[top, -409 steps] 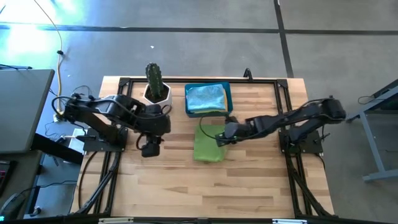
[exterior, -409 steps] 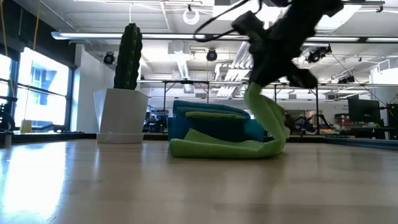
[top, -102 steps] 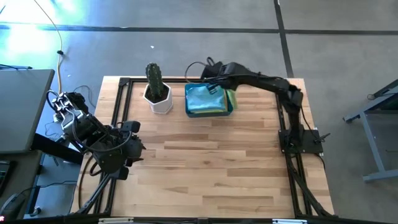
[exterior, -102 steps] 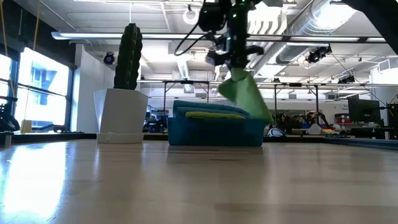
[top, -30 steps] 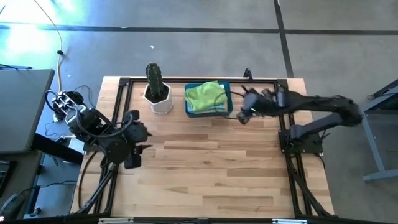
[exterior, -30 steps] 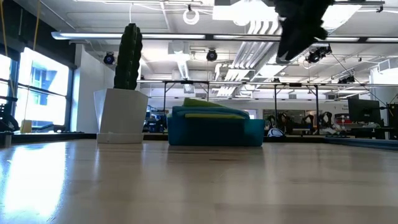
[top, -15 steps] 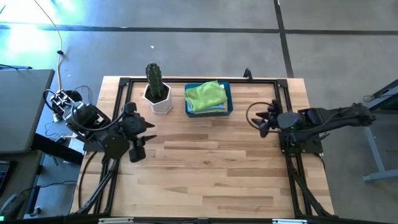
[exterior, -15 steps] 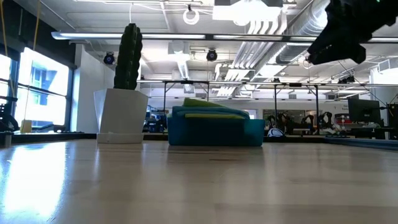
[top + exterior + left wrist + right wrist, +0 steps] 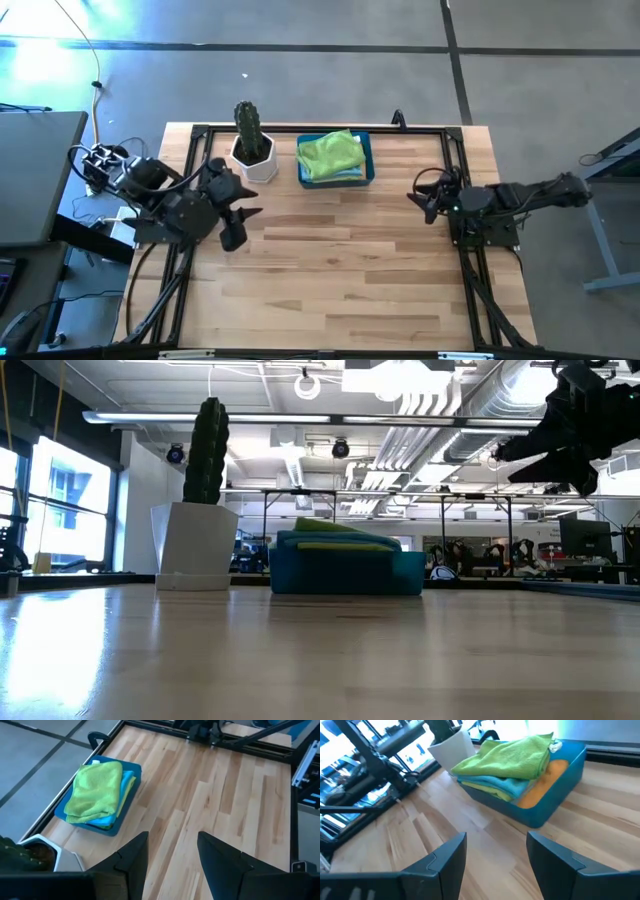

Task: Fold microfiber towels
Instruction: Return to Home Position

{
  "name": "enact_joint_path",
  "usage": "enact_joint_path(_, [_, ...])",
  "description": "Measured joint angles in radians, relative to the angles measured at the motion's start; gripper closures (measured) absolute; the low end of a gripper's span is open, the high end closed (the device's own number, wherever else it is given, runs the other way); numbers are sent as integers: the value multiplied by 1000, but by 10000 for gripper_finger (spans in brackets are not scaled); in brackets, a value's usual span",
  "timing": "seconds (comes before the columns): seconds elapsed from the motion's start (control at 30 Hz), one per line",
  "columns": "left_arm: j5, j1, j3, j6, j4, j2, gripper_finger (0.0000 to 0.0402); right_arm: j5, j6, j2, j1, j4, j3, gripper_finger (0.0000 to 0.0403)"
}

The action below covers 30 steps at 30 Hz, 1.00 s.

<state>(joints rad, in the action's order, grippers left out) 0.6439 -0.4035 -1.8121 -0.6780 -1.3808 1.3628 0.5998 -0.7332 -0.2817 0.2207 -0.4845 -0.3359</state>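
A stack of folded microfiber towels lies in the blue bin (image 9: 368,172) at the table's far edge. A lime green towel (image 9: 331,153) is on top; light blue (image 9: 492,784), yellow and orange (image 9: 545,774) layers show beneath it. The stack also shows in the left wrist view (image 9: 95,790). My left gripper (image 9: 243,213) is open and empty over the table's left side, near the plant pot. My right gripper (image 9: 420,197) is open and empty over the table's right side.
A cactus in a white pot (image 9: 252,150) stands left of the bin. A black frame (image 9: 300,128) runs round the table's edges. Bare wooden tabletop (image 9: 330,260) lies between the arms and toward the near edge.
My right gripper has drawn back from beside the bin toward the table's right edge and its own base. My left gripper has risen a little and turned. The towels in the bin have stayed still.
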Motion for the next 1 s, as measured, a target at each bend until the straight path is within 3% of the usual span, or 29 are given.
enact_joint_path(0.23, [-4, 53, 0, -26, 0, 0, 243, -6, 19, 23, 6, 161, 116, 203])
enact_joint_path(0.53, [-32, 104, 0, -26, -2, 0, 243, -6, 45, 22, 6, 554, 320, 203])
enact_joint_path(0.73, [-32, 122, 0, -26, 8, 3, 243, 15, 24, 20, 1, 553, 323, 203])
enact_joint_path(1.0, [-101, 166, 0, 100, 75, 53, 243, -26, 247, 18, 0, 544, 321, 203])
